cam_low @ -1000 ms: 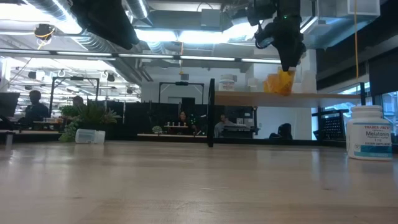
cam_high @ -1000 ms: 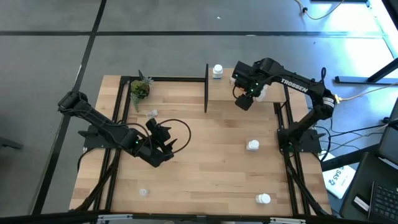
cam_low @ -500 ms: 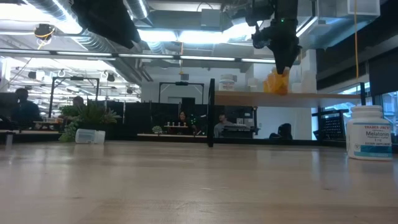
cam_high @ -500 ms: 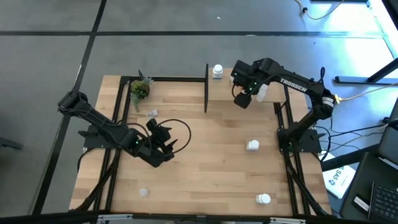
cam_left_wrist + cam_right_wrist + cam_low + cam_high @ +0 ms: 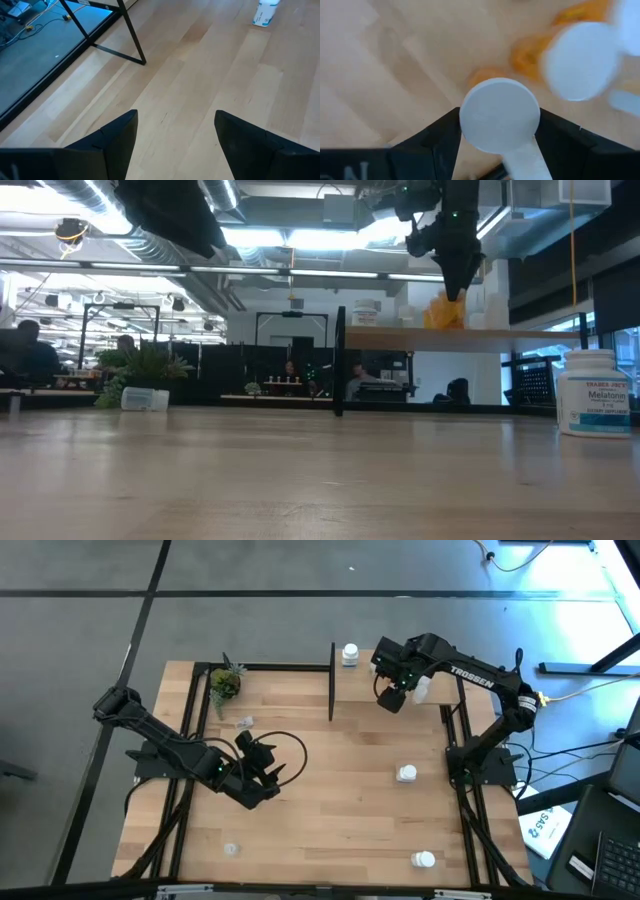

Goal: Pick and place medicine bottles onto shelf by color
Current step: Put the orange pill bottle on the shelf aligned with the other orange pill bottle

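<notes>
My right gripper points down over the right part of the raised shelf. An orange bottle with a white cap stands under it on the shelf. The fingers sit close on either side of the cap. The low view shows this orange bottle below the gripper. More orange bottles stand beside it. A white bottle stands at the shelf's left end. My left gripper hovers open over the table's left middle, with nothing between its fingers. My right gripper comes at the orange bottle from above, one finger on each side of the white cap's rim. The cap fills the gap between them. Whether the fingers touch it I cannot tell. The bottle's base rests on the shelf.
White bottles stand on the table at the right and near right, the farther one large in the low view. Small clear bottles lie at the left and near left. A potted plant stands far left.
My right gripper has tipped a little and its fingers have swung slightly toward the table's left above the shelf. The orange bottle under it has shifted with them and now stands straighter. My left arm has kept still.
</notes>
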Tool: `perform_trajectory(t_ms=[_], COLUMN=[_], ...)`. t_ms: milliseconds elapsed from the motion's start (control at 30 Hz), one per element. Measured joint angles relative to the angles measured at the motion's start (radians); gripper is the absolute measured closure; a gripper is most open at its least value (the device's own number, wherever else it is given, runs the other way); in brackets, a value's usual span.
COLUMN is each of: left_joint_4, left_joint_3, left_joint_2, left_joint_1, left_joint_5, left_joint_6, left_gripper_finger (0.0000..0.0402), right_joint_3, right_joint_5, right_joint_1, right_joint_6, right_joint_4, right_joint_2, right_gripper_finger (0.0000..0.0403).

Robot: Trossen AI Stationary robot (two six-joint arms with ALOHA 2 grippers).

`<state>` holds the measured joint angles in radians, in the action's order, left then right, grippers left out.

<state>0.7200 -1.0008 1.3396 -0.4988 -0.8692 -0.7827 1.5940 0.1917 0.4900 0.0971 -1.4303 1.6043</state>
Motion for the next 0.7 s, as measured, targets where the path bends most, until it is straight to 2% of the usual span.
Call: perform_trajectory(t_ms=[67,233,700], left_joint_4=[0.0,0.0,0.0], left_joint_3=[0.0,0.0,0.0], left_joint_2=[0.0,0.0,0.0], left_joint_1=[0.0,0.0,0.0], left_joint_5=[0.0,0.0,0.0], left_joint_6=[0.0,0.0,0.001], left_gripper_finger=[0.0143,0.0143,0.0143], right_joint_3=[0.0,0.0,0.0], right_joint_5=[0.032,-0.008,-0.009], right_joint_1=[0.0,0.0,0.0], right_joint_6=[0.006,0.003,0.002], right_joint_4=[0.0,-0.001,-0.002], right_joint_2=[0.0,-0.002,-0.002], right_gripper_finger=[0.0165,0.0164,0.0164])
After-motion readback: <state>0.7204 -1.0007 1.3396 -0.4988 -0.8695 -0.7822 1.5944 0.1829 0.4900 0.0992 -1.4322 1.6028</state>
